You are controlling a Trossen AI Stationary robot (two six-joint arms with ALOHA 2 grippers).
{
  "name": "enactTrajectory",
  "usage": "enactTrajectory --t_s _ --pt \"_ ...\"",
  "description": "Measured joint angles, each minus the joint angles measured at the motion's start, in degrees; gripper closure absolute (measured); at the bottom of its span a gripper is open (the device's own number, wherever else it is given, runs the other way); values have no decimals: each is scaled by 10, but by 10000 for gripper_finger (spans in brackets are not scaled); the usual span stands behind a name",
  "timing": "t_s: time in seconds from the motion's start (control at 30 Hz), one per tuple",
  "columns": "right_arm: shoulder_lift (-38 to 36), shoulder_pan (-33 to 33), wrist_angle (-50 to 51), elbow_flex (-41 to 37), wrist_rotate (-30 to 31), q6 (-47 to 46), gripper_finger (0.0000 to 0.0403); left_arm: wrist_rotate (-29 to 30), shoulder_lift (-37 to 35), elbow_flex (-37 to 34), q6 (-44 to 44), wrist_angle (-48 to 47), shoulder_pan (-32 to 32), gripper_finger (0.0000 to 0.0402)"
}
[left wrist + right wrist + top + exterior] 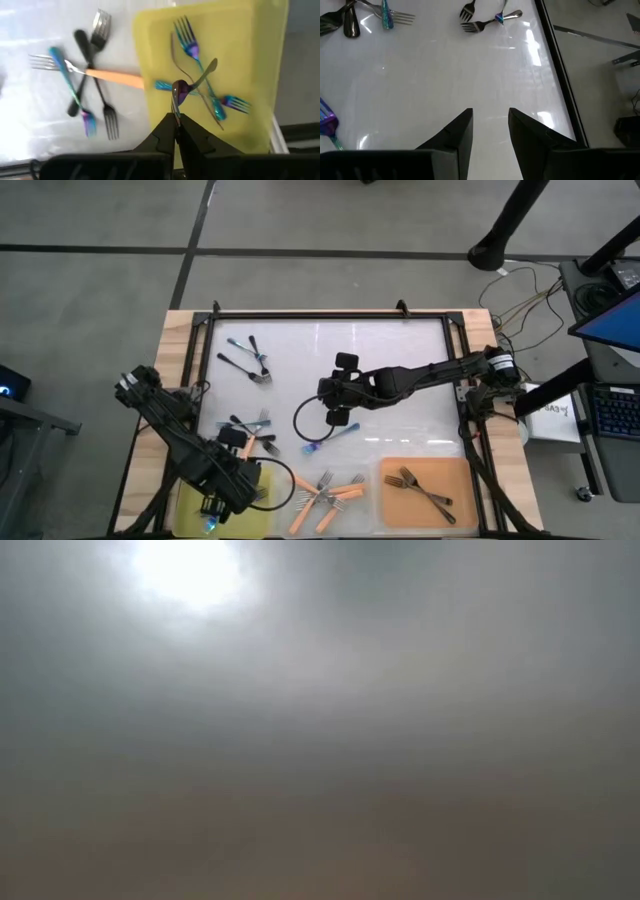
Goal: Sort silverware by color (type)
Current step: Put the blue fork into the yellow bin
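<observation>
Overhead, my right pincer [338, 420], released, hovers mid-counter; the blue fork [330, 439] lies at its 7 o'clock, long axis 2-to-8; the left pincer [176, 116] is clenched over the yellow tray [250, 60].

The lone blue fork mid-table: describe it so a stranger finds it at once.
On the white table, look just below the right gripper. There a blue fork lies alone, pointing diagonally, unlike the mixed fork pile to its left.

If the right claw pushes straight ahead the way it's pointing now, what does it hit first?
Probably nothing soon. The open right claw points across bare white table; the way looks free until the two dark forks near the far frame. The blue fork lies off to the side. Depth is hard to judge.
</observation>
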State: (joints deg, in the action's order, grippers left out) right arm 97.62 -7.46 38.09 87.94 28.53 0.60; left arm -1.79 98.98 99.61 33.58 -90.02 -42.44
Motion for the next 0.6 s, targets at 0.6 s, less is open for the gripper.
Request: enactTrajectory --t_s 0.6 --pt "0 15 -3 0 0 0 287 -88 -3 0 30 0 3 402"
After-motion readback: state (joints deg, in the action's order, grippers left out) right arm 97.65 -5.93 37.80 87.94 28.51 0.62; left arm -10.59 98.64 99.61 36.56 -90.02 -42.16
